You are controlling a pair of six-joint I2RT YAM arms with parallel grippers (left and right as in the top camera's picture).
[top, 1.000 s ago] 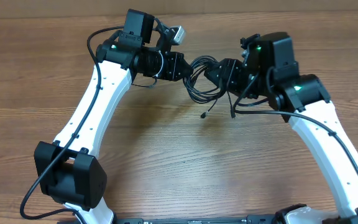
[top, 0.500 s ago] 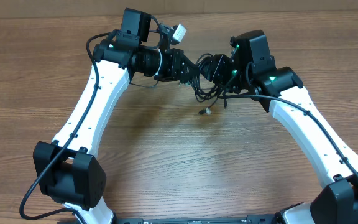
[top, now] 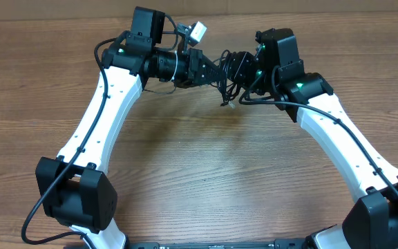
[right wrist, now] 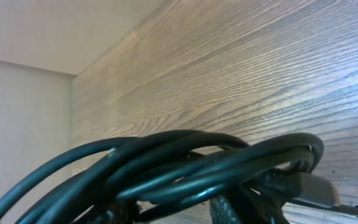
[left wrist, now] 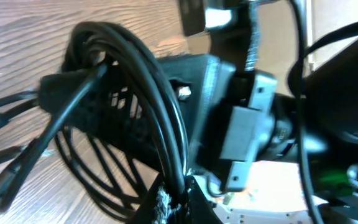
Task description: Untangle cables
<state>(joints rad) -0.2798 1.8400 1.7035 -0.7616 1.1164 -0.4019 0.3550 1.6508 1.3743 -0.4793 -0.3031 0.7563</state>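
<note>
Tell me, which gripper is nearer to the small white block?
Left. The left gripper sits just beside the small white block; the right gripper is farther right, beyond the cables.

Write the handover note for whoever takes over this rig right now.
Left gripper: shut on the cables, at the far side of the table.
Right gripper: pushed into the same bundle; whether it grips cannot be told.
Cables: one tangled coil between the two grippers, one plug dangling below.
Done: bundle picked up.
Left: no cord is separated yet; pull the loops apart, probably one cord at a time.
</note>
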